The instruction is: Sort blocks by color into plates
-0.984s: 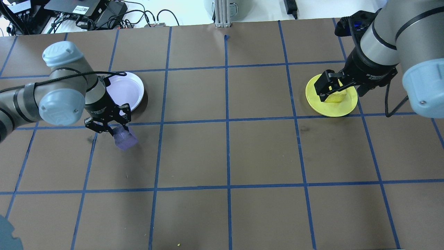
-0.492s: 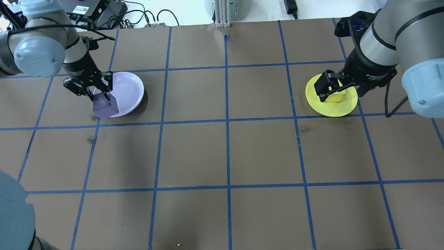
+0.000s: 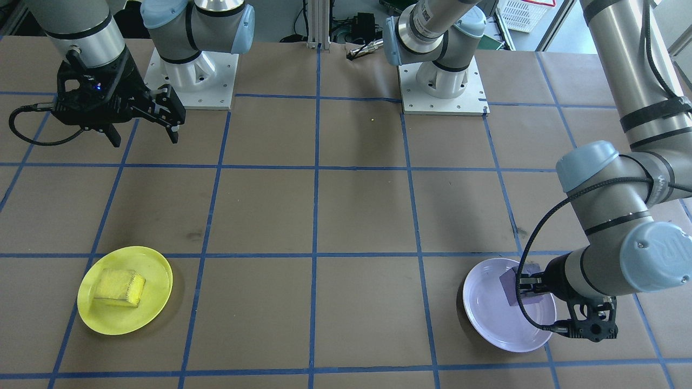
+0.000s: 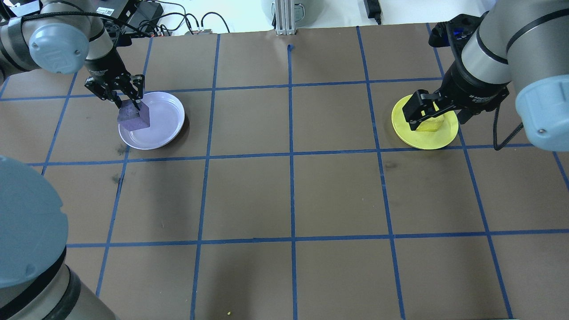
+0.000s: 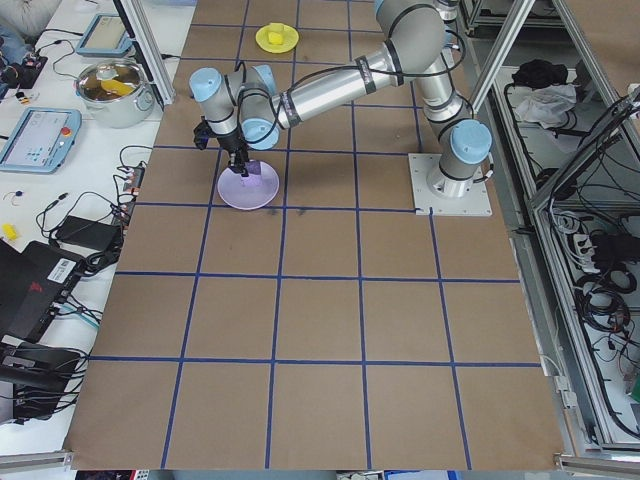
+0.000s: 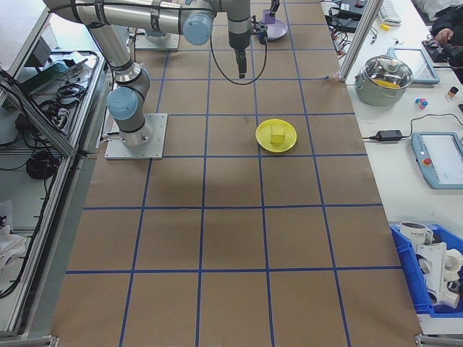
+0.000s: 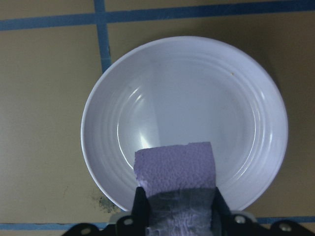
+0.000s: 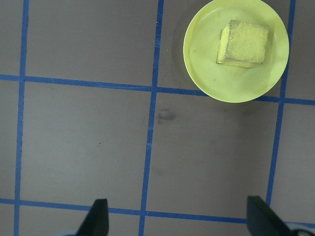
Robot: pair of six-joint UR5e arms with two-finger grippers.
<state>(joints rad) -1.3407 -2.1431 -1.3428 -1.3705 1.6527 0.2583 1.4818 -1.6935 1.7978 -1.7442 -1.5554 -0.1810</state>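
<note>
left gripper (image 4: 129, 101): clamped on purple block (image 4: 133, 118), moved from over table to above lavender plate (image 4: 166, 124)
right gripper (image 3: 141, 129): fingers spread, unmoved
yellow block (image 3: 119, 288): rests in yellow plate (image 3: 157, 270)
table (image 4: 289, 195): brown paper, blue tape grid

i'm working in a robotics lab: my worktop (image 6: 217, 238) is brown paper gridded with blue tape, framed by aluminium posts (image 6: 358, 36), with teach pendants (image 6: 438, 159), cables (image 5: 60, 215), a parts bin (image 6: 430, 278) and electronics alongside.
</note>
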